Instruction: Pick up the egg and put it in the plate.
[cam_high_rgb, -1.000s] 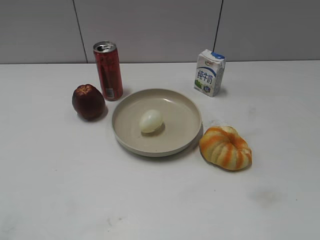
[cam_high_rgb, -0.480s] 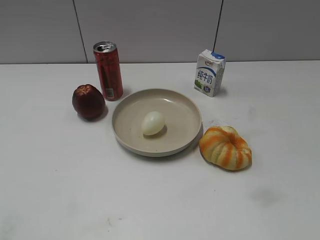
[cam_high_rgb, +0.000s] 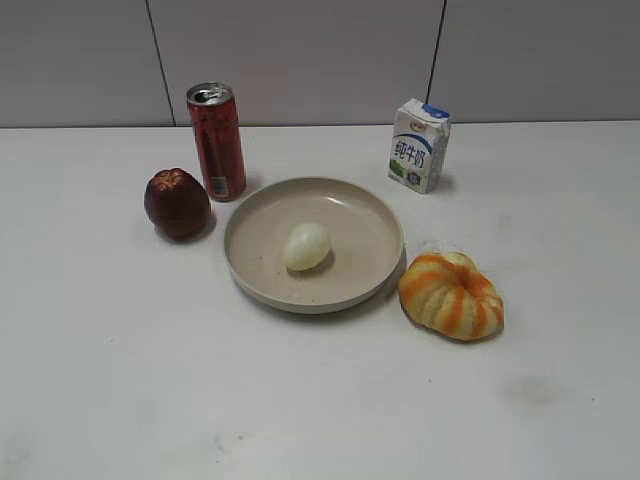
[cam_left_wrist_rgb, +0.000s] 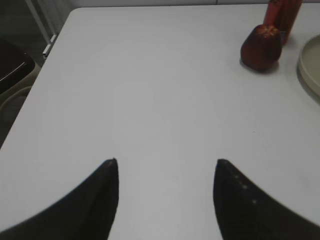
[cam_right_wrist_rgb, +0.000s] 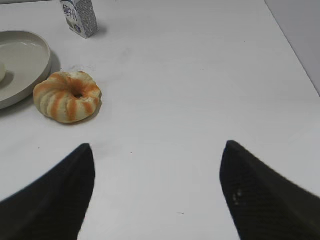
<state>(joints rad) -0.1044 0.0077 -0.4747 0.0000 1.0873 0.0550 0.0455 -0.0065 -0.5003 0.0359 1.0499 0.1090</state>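
Observation:
The pale egg (cam_high_rgb: 306, 246) lies inside the large beige plate (cam_high_rgb: 370, 215) at the middle of the white table. In the right wrist view the plate (cam_right_wrist_rgb: 30, 52) shows at the left edge, with a sliver of the egg (cam_right_wrist_rgb: 1, 71) in it. In the left wrist view only the plate's rim (cam_left_wrist_rgb: 309, 62) shows at the right edge. My left gripper (cam_left_wrist_rgb: 165, 162) is open and empty over bare table, far from the plate. My right gripper (cam_right_wrist_rgb: 157, 145) is open and empty over bare table. Neither gripper shows in the exterior view.
A dark red apple (cam_high_rgb: 177, 203) and a red can (cam_high_rgb: 217, 141) stand left of the plate. A milk carton (cam_high_rgb: 418, 146) stands behind it at the right. An orange-and-white ribbed pumpkin-like thing (cam_high_rgb: 451, 296) lies close to the plate's right rim. A wall runs behind the table.
The egg has shifted slightly to the right inside the plate and has come to rest. Nothing else on the table has moved, but my left gripper has shifted slightly, turned and partly closed.

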